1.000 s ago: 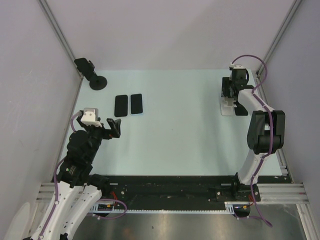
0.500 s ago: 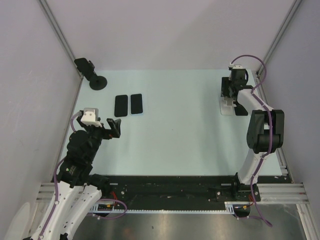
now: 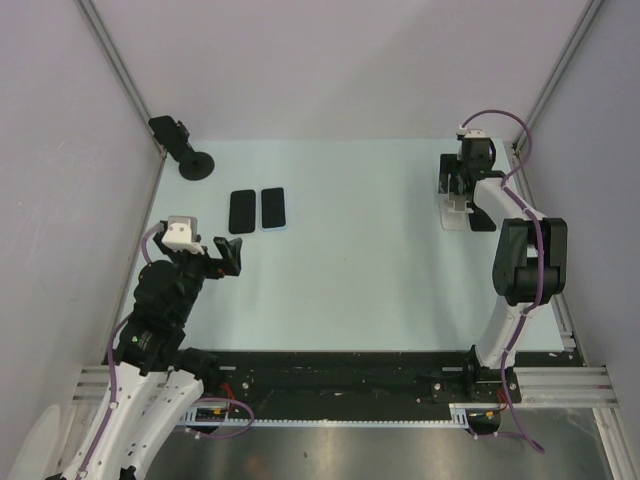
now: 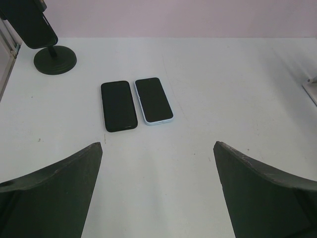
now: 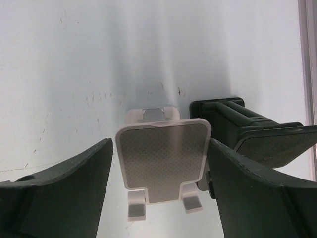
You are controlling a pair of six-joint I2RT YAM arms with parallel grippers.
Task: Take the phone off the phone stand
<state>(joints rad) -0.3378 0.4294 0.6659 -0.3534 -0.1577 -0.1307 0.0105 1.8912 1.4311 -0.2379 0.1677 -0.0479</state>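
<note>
Phones, a black phone point(image 4: 119, 106) and a blue-cased phone point(image 4: 154, 100), lie flat side by side on the surface point(image 4: 223, 89) just ahead of the left gripper point(image 4: 157, 148), whose fingers are spread wide. Beyond them, a round-based black stand point(image 4: 53, 59) sits at the far left corner. Far right, the right gripper point(image 5: 160, 141) has its fingers parted around a white phone stand point(image 5: 163, 163), with a second black stand point(image 5: 233, 119) just beside it.

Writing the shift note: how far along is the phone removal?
Done: the white stand is empty; black phone and blue-cased phone lie flat on the table. In hand: nothing; right gripper straddles that stand, jaws open; left gripper open, empty. Left: seemingly just backing away.
</note>
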